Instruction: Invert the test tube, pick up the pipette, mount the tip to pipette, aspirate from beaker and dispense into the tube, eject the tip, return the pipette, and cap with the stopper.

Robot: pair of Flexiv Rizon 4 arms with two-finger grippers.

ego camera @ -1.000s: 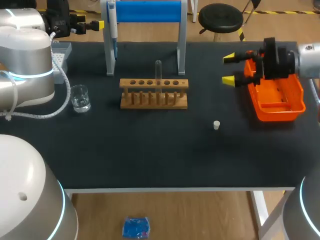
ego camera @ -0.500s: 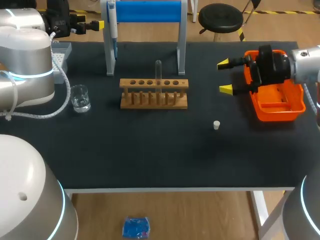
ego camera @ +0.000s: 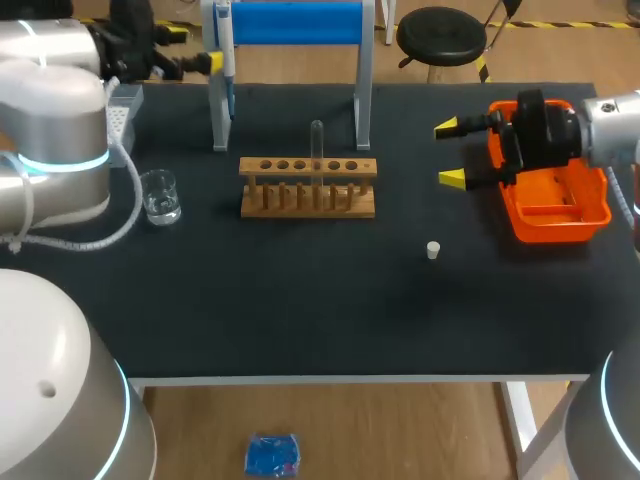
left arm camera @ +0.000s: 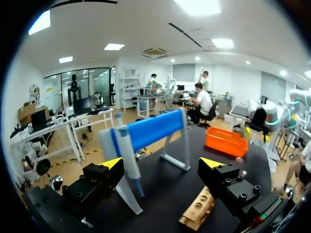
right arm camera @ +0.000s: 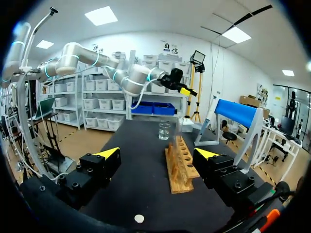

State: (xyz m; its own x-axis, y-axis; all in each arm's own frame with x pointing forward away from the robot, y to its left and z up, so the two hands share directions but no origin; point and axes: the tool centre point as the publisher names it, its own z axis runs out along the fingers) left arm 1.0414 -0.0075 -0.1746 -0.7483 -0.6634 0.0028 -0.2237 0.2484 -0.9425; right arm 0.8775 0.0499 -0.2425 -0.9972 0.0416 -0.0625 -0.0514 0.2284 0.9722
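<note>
The stopper lies nearest on the bench. Beyond it, the test tube stands in the rack. The right end effector is released and empty. At far left, the released left end effector faces the hanging pipette, probably light, rigid plastic best gripped around its handle.
</note>
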